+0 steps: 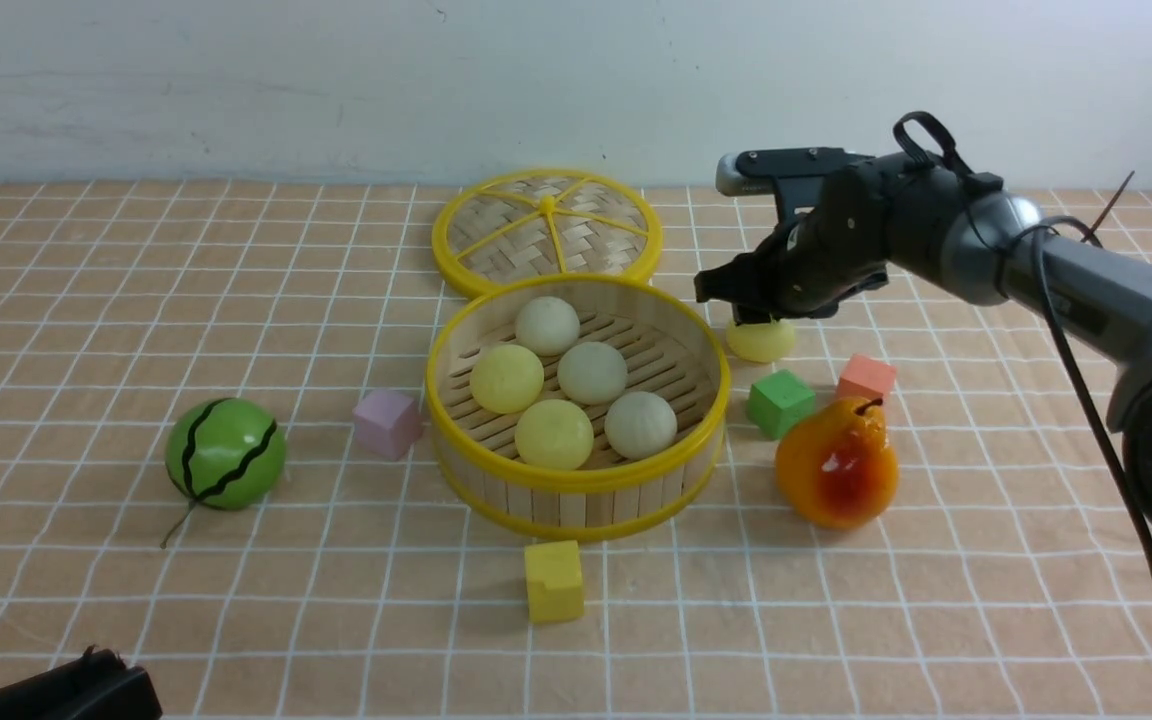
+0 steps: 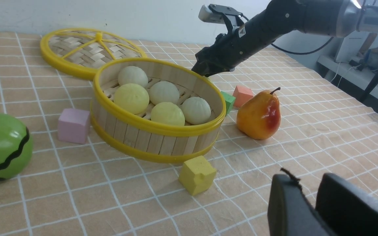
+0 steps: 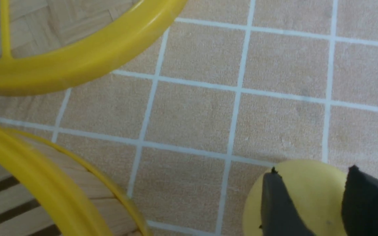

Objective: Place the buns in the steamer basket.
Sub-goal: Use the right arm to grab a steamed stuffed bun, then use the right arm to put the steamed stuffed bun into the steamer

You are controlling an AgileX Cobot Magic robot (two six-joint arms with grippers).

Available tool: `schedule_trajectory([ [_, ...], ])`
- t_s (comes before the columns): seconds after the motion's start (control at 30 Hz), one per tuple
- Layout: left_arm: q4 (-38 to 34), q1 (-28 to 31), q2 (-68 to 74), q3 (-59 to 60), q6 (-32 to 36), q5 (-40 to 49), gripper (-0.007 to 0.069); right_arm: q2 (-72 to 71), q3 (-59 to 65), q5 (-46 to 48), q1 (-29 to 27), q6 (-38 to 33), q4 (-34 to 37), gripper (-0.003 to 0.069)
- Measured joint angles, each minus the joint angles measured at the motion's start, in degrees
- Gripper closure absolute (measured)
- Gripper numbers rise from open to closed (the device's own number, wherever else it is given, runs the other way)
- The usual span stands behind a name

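The steamer basket (image 1: 576,495) sat mid-way across the tabletop (image 1: 136,300). The right gripper (image 1: 748,318) hung just off its right side, jaws narrowly apart, closing on the bun beneath it; the left gripper (image 2: 307,183), near the front-left corner, had its jaws narrowly apart, gripping nothing. Five buns (image 1: 592,372) lay inside; a sixth bun (image 1: 764,343) lay beneath the right gripper.

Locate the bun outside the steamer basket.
Front view: the pale yellow bun sits just right of the steamer basket, behind the green cube, under the right gripper.
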Motion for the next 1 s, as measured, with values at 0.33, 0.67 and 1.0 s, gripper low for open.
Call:
schedule_trajectory([
  [0.33, 0.00, 0.00, 0.00, 0.00, 0.00, 0.00, 0.0480, 0.18, -0.05, 0.57, 0.00, 0.00, -0.31, 0.0560],
  [0.67, 0.00, 0.00, 0.00, 0.00, 0.00, 0.00, 0.0480, -7.31, -0.05, 5.52, 0.07, -1.79, -4.00, 0.0659],
  [1.0, 0.00, 0.00, 0.00, 0.00, 0.00, 0.00, 0.0479, -13.79, 0.90, 13.19, 6.41, -14.65, 7.44, 0.0659],
])
